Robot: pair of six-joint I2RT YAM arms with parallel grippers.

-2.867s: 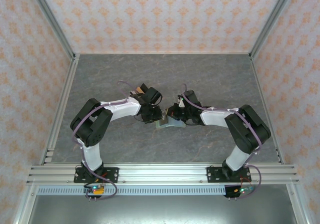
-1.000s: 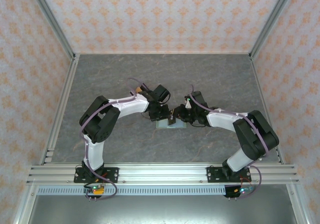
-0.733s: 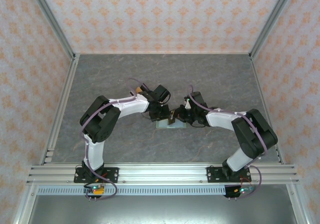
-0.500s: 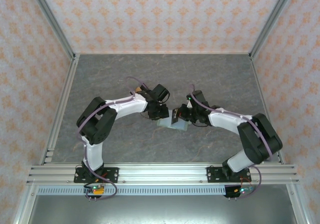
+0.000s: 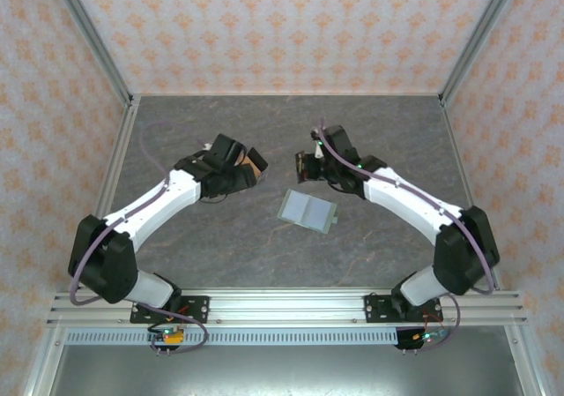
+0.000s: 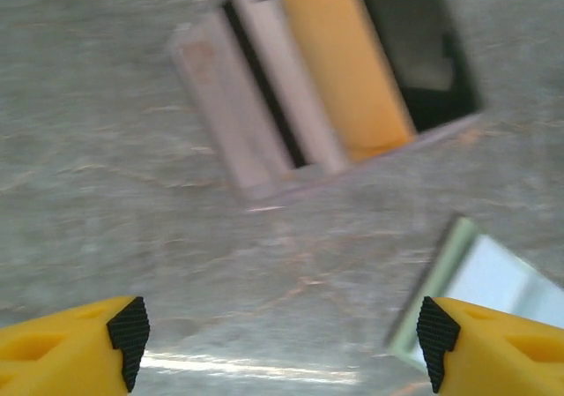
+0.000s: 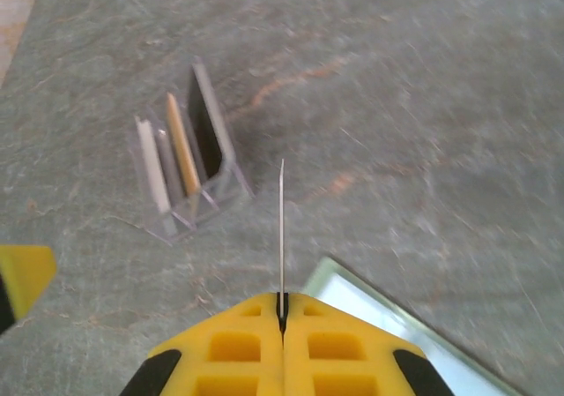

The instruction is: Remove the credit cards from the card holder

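One thin card (image 7: 281, 228), seen edge-on so its colour cannot be told, stands upright in the right gripper (image 7: 282, 303), whose yellow jaws are pressed tight on its lower edge. The flat sage-green two-panel card holder (image 5: 308, 209) lies alone on the grey marbled table (image 5: 397, 131), near the middle and touched by nothing; its corner shows just under the right gripper in the wrist view (image 7: 414, 325).

Half a second ago both grippers were crowded over the holder. Now they have drawn apart. The right gripper (image 5: 304, 165) has lifted off to the far side with the card. The left gripper (image 6: 282, 334) has swung away to the left, and its jaws, closed a second ago, now stand wide with nothing between them.

Just left of the right gripper sits a clear plastic stand (image 7: 185, 180) holding upright cards (image 6: 348, 70): whitish, grey, golden-brown and black.

My reading is that one card is now free of the holder and the left arm's steadying job is done. The card probably goes towards the stand next. Whether another card remains tucked in the holder cannot be told from here.
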